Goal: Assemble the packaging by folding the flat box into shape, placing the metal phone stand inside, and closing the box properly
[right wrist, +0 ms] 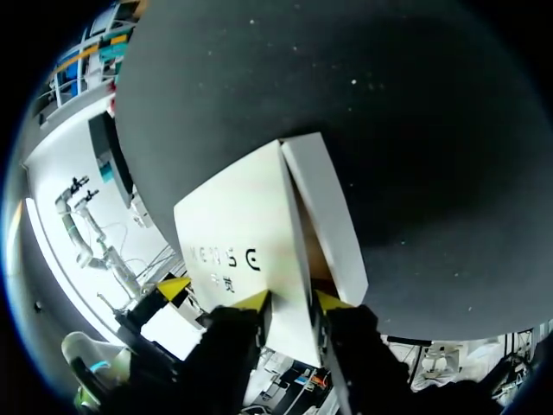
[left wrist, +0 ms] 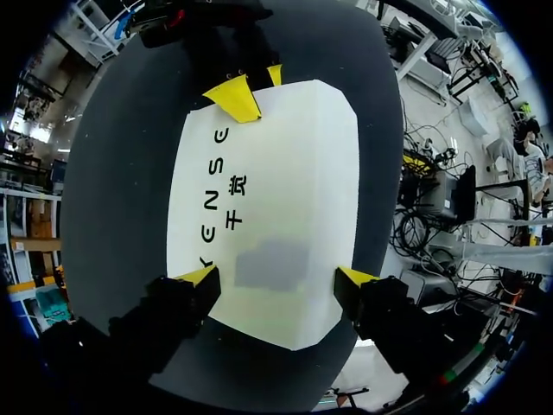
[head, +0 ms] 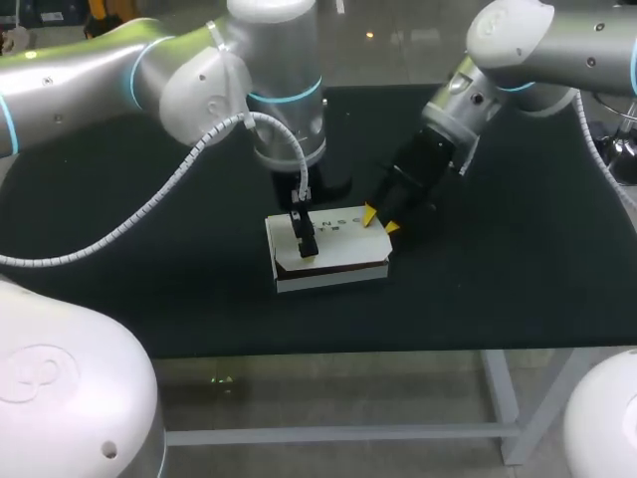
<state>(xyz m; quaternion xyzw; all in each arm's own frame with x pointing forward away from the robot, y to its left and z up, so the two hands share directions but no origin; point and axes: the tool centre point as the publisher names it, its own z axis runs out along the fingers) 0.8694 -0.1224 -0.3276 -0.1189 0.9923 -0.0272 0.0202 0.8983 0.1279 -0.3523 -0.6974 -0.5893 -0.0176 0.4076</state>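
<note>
The white box (head: 333, 254) lies in the middle of the black table, its printed lid (left wrist: 268, 190) down over it. The phone stand is not in sight. My left gripper (head: 304, 244) points straight down onto the lid's near-left part. Its fingers (left wrist: 200, 278) stand wide open, with the tips at the lid's two long edges (left wrist: 275, 278). My right gripper (head: 379, 220) is at the box's far right end. There its fingers (right wrist: 253, 301) are part open around the folded edge (right wrist: 292, 303) where the lid (right wrist: 246, 229) meets a side flap (right wrist: 327, 216).
The black table top (head: 498, 259) extends on all sides of the box. My left arm's white cable (head: 149, 214) loops above its left half. The table's front edge (head: 398, 351) runs a little way before the box.
</note>
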